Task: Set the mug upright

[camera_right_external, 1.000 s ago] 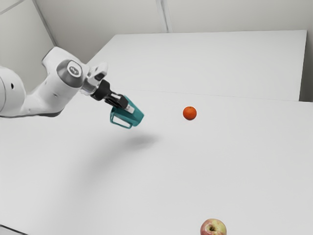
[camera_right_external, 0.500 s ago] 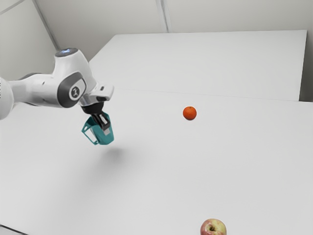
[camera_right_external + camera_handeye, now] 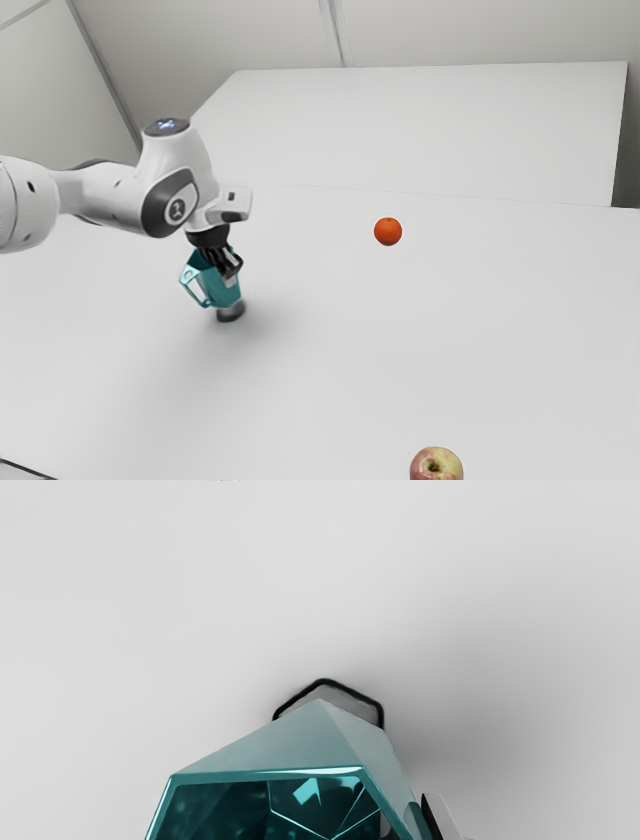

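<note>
Mug [image 3: 222, 292] hangs close above the table [image 3: 400, 340], just under the gripper [image 3: 230, 273] that pinches its side wall, mouth up and slightly tilted, presumably so its base can settle flat.

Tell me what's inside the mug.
Inside the mug, I see faceted teal walls with glints, and what looks like part of one of my fingers. The rest of the interior runs out of the wrist view, and in the exterior view the mug's near wall covers it.
</note>
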`<state>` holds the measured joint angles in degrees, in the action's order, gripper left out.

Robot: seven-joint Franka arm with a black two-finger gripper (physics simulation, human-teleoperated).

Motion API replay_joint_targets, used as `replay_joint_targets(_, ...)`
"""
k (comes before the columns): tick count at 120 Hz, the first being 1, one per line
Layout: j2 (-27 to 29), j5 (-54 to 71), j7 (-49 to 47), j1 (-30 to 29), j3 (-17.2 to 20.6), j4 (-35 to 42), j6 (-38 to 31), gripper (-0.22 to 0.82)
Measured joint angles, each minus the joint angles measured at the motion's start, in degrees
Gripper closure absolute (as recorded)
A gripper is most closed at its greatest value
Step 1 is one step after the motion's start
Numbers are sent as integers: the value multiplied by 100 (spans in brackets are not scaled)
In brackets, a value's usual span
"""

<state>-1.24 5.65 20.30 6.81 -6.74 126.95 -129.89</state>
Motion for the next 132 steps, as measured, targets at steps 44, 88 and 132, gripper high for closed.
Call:
replay_joint_targets(44,-118,-1,-460,149,59,-4,-174,78)
replay_joint_targets(88,-157,1,-725,135,96,-12,-255,78)
replay_joint_targets(132,-154,-47,-829,153,94,-11,-267,62)
